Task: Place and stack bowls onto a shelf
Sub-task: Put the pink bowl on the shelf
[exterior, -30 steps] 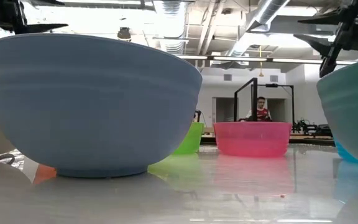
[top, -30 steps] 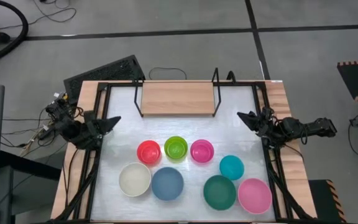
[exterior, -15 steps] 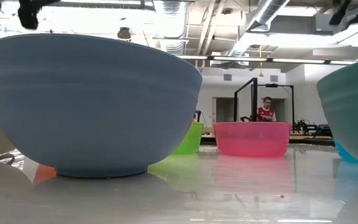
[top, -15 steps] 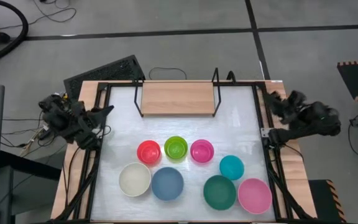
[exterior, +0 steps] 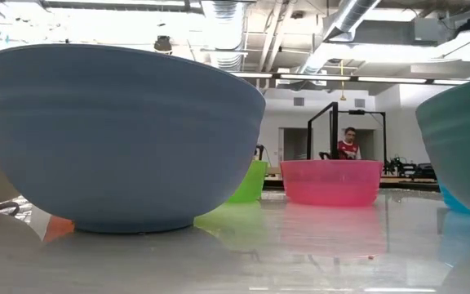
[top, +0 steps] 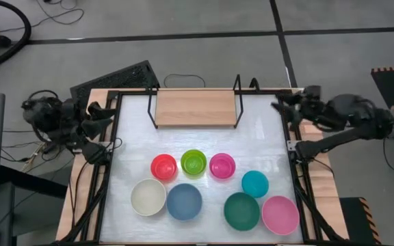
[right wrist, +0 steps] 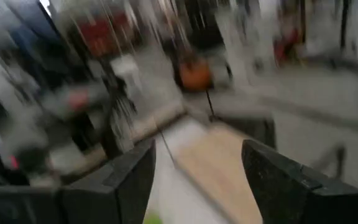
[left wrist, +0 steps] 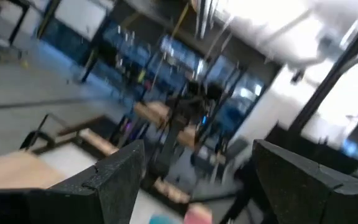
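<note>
Several bowls rest on their bases on the white tabletop. Red-orange (top: 163, 166), lime green (top: 193, 162) and magenta (top: 222, 165) form a row, with teal (top: 255, 183) to their right. Cream-white (top: 148, 197), blue (top: 184, 201), dark green (top: 242, 210) and pink (top: 280, 214) stand nearer the front edge. The wooden shelf (top: 195, 108) stands bare at the far edge. My left gripper (top: 103, 116) hangs open, high over the table's left rail. My right gripper (top: 284, 104) hangs open, high over the right rail by the shelf's end. Nothing lies between either pair of fingers (left wrist: 114, 183) (right wrist: 278, 180).
The black table frame (top: 108, 178) runs along both sides. The shelf's upright wire loops (top: 238, 85) stand at its ends. In the low view the blue bowl (exterior: 121, 139) fills the foreground and a person (exterior: 350, 144) shows far off in the room.
Both arms have risen steeply from beside the table's side rails and swung toward the far edge. Their fingertips, which showed at the low view's top corners a second ago, have left it. The bowls and the shelf have not moved.
</note>
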{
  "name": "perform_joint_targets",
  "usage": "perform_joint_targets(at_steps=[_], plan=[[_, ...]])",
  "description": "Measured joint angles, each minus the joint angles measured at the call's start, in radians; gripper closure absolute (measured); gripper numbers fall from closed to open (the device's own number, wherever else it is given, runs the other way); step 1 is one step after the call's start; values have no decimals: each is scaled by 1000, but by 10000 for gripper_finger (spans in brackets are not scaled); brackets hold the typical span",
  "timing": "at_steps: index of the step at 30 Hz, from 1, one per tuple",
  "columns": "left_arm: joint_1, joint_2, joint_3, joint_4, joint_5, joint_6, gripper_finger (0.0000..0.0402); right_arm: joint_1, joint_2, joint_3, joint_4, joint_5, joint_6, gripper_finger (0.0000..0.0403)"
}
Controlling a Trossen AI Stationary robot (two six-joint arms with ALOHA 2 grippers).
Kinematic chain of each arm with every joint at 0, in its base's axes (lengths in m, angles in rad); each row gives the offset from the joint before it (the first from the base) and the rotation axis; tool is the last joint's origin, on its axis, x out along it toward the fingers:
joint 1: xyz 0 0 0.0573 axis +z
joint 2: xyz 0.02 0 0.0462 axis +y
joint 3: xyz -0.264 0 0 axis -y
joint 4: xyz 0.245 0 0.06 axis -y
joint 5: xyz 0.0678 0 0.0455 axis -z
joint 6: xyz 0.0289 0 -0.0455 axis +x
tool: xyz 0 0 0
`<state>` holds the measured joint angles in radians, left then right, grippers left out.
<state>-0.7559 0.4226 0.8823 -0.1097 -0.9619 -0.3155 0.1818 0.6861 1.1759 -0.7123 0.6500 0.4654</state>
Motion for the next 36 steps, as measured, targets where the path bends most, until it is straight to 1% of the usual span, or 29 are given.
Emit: perform_joint_targets(at_steps=[2,5,9,11,14,19,23,26,30,33,36], plan=[[0,26,60,-137,15,-75,118,0,66,54,-169,-38,101,136],[0,50,108,-258,15,-153,118,0,156,89,-372,-140,256,137],[0,56,117,-293,16,-167,118,1,287,89,-558,-307,376,137],[0,56,117,-293,15,-167,118,6,358,88,-633,-402,402,137],[0,56,117,-293,15,-177,118,33,459,88,-697,-511,409,137],[0,56,117,-293,15,-179,118,104,607,89,-710,-678,413,137],[0,56,117,-294,15,-179,118,191,654,89,-706,-776,460,137],[0,56,117,-300,15,-179,118,287,645,80,-709,-783,549,138],[0,55,117,-301,14,-179,118,438,586,16,-684,-796,742,138],[0,55,117,-301,14,-177,118,544,536,-47,-594,-790,856,138],[0,55,117,-301,14,-176,118,618,519,-114,-514,-784,902,138]])
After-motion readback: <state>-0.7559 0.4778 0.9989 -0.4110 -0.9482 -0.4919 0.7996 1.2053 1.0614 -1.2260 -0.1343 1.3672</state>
